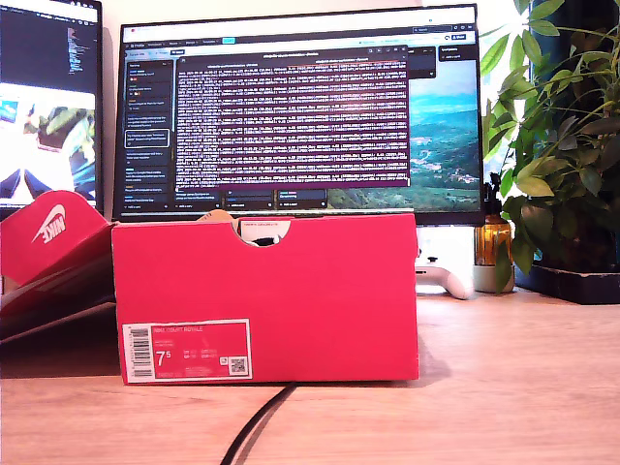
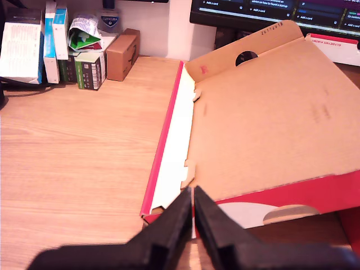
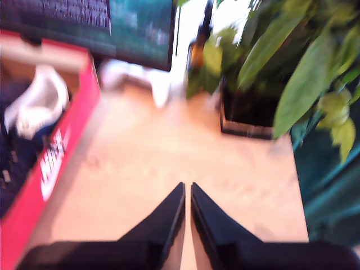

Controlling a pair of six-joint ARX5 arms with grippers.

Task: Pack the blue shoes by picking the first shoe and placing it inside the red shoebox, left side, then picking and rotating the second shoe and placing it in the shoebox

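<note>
The red shoebox point(image 1: 291, 291) stands mid-desk in the exterior view, with its white-bordered red "7.5" label point(image 1: 186, 351) and half-round notch facing the camera. A bit of white shows through the notch. Its swoosh lid point(image 1: 53, 232) lies open at the exterior view's left. The second wrist view, which is blurred, shows the blue shoes point(image 3: 22, 149) lying inside the box, navy with a white sole. My second gripper point(image 3: 187, 185) is shut and holds nothing, over bare desk beside the box wall point(image 3: 56, 163). My first gripper point(image 2: 192, 191) is shut and empty, above the lid's brown inner face point(image 2: 264, 118). Neither gripper appears in the exterior view.
A large monitor point(image 1: 291, 107) stands behind the box. A potted plant point(image 1: 567, 145) and a white controller point(image 1: 446, 279) sit at the exterior view's right. A black cable point(image 1: 257, 426) runs forward from the box. Small cartons point(image 2: 84, 50) line the desk's back beyond the lid.
</note>
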